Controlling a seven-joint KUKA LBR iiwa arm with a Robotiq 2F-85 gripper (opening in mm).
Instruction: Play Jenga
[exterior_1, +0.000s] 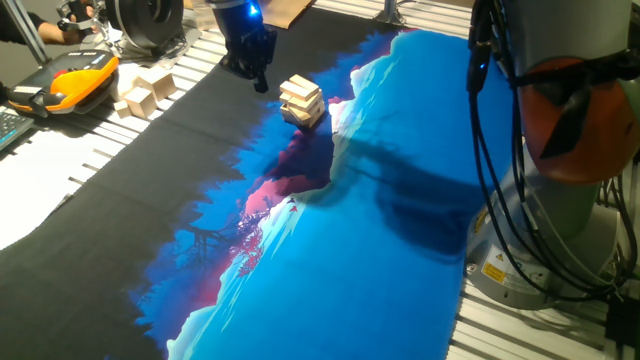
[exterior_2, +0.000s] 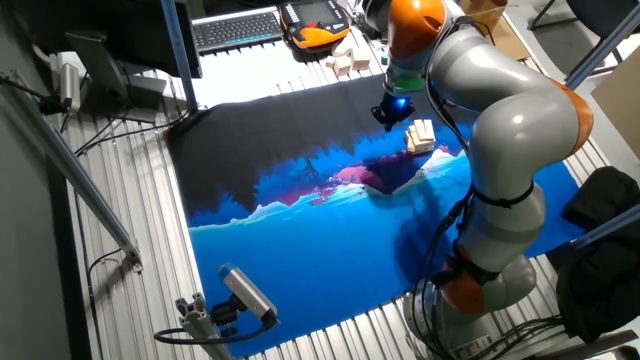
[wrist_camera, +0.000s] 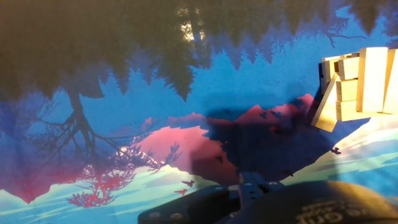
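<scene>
The Jenga tower (exterior_1: 302, 102) is a small stack of pale wooden blocks in crosswise layers on the printed mat, with one block leaning against its side. It also shows in the other fixed view (exterior_2: 420, 137) and at the right edge of the hand view (wrist_camera: 357, 87). My gripper (exterior_1: 258, 80) hangs just left of the tower, high over the black part of the mat and apart from the blocks. In the other fixed view the gripper (exterior_2: 392, 115) is beside the tower. Its fingers are dark and blend together, so their gap does not show. It holds nothing that I can see.
Chunkier pale wooden cubes (exterior_1: 145, 92) lie grouped at the mat's far corner next to an orange teach pendant (exterior_1: 80, 78). A keyboard (exterior_2: 237, 28) lies beyond them. The arm's base (exterior_1: 570, 150) and cables stand at the right. A camera (exterior_2: 245, 292) sits at the near edge.
</scene>
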